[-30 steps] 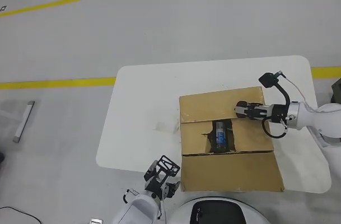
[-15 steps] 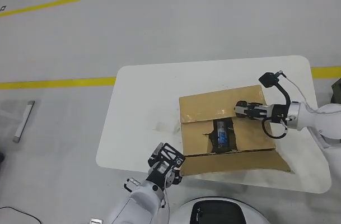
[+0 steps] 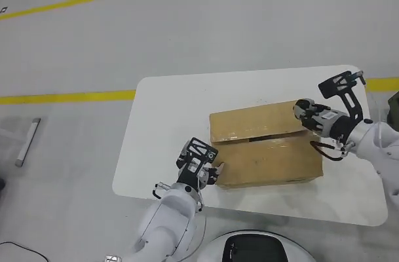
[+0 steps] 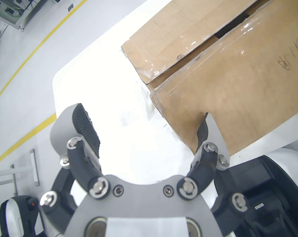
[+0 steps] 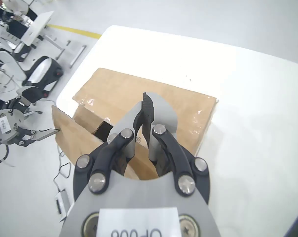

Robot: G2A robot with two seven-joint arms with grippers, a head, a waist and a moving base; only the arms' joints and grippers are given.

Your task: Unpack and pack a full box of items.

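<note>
The box (image 3: 265, 147) is set right of the worktop's (image 3: 166, 118) middle, nearer the near edge than the far edge. Its far flap (image 3: 258, 121) is laid down and its near flap (image 3: 265, 164) is tipped over the opening but not yet flat, as the right wrist view shows. A dark gap (image 4: 229, 27) is left between the two flaps, and the contents cannot be made out through it. The left end effector (image 4: 144, 119) is held at the near flap's left corner with its fingers spread apart. Nothing is clamped; the cardboard edge is only touched by one finger (image 4: 203, 129). The right end effector (image 5: 145, 109) is held with its fingers pressed together, empty, above the box's far right corner, and no contact with the cardboard can be confirmed. The main risk is judged to be slippage: because the near flap is only propped, it could slide off the finger and spring open. The box is apparently not braced, so a push on the flap could shove it across the smooth worktop or twist it. The near flap could also be caught on the far flap's taped edge, or be held up by an item standing too high inside.
</note>
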